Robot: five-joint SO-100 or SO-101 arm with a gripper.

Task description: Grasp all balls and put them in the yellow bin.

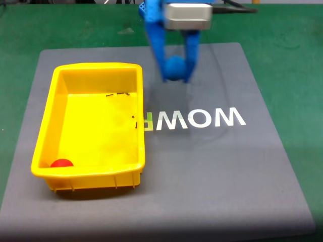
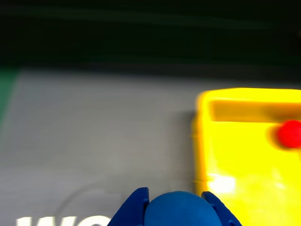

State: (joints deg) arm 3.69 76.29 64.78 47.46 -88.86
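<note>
A grey mat (image 1: 212,171) with white lettering (image 1: 199,119) covers the green surface (image 1: 298,60). The yellow bin (image 1: 50,116) sits on the mat's left part in the fixed view, the mat bare to its right. The red ball (image 1: 61,163) lies in the bin's near left corner. Right of the bin's far corner, the gripper (image 1: 175,75) hangs above the mat, its blue fingers (image 1: 157,50) clamped on the blue ball (image 1: 175,66).

Grey mat (image 1: 217,166): white lettering (image 1: 199,119), upside down from the fixed view, reads "WOW" plus one partly hidden letter.
</note>
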